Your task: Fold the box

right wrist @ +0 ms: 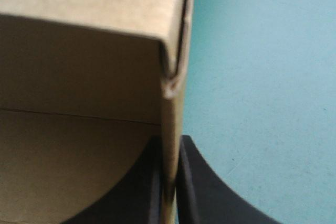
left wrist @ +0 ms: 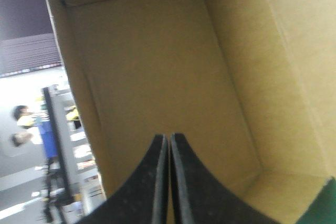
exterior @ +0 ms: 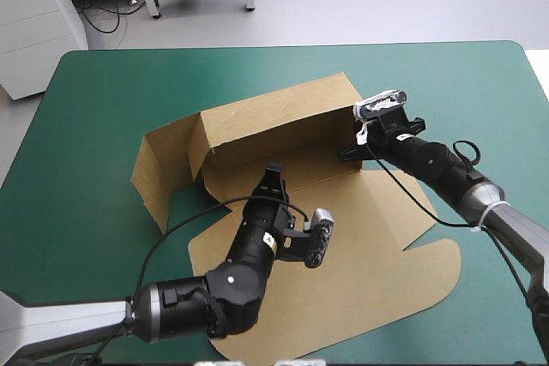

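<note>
Brown box (exterior: 283,117): right arm (exterior: 446,169) outstretched, jaws pinching wall.

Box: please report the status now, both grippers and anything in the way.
Left gripper shut, tip inside the box. Right gripper shut on its wall at the right corner. Back and left walls raised, lid flat. No obstacle seen.

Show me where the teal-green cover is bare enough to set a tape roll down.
Widest bare stretch: the cover along the far edge, behind the raised back wall of the box. Also the far right corner beyond the right gripper, and the left edge outside the side wall. Crowded: the near middle, where the left gripper, its arm and the flat lid lie.
</note>
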Robot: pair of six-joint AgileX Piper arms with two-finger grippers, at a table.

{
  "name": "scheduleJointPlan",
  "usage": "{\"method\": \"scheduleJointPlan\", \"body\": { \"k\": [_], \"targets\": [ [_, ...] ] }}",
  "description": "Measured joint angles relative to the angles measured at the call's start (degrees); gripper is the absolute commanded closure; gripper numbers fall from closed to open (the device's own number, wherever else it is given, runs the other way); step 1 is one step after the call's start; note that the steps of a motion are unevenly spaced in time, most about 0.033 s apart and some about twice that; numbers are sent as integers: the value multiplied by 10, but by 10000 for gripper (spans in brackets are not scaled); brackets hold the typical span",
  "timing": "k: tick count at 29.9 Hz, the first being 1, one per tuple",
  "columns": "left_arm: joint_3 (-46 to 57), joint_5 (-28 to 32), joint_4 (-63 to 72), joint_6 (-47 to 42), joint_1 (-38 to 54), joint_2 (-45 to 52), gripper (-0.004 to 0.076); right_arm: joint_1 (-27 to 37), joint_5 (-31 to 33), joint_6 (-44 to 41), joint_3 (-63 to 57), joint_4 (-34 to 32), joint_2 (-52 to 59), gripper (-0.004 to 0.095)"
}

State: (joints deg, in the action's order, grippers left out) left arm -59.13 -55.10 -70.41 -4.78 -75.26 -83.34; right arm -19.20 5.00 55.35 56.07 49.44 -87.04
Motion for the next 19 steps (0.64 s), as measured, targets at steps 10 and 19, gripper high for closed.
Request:
{"method": "scheduleJointPlan", "body": {
  "k": [10, 19],
  "targets": [
    [-278, -19, 486, 337, 298, 6, 732, 0, 11, 0, 0, 9, 0, 930],
    [-371, -106, 849, 425, 670, 5, 733, 0, 17, 0, 0, 10, 0, 930]
  ]
}}
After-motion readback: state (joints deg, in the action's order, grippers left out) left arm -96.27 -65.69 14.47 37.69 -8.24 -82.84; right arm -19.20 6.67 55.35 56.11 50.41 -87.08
